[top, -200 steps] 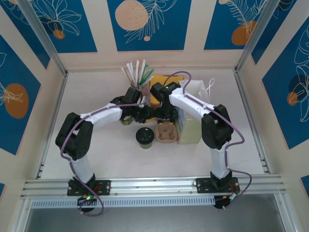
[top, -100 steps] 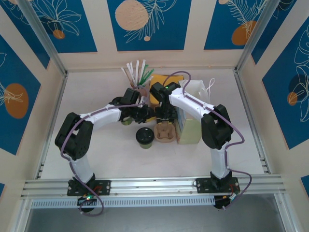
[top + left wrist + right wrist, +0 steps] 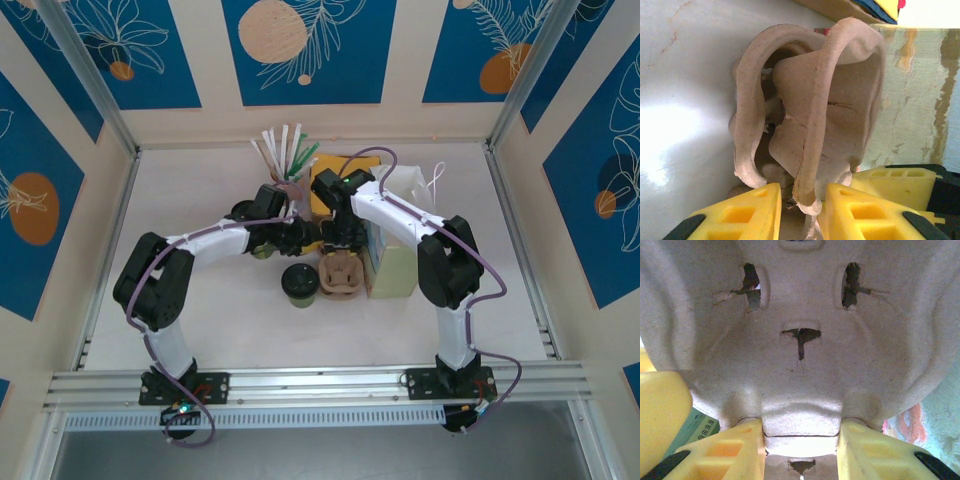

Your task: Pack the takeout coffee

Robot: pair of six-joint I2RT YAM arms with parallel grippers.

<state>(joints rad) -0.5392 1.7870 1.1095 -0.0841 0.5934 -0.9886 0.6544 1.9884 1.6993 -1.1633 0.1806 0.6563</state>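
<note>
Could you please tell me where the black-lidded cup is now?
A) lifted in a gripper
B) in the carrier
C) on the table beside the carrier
C: the overhead view shows the cup standing upright on the table just left of the carrier, not in it.

Small white characters (East Asian script, too blurred to make out) stand on a green packet [image 3: 699,431] at the lower left of the right wrist view; no other print is legible.
</note>
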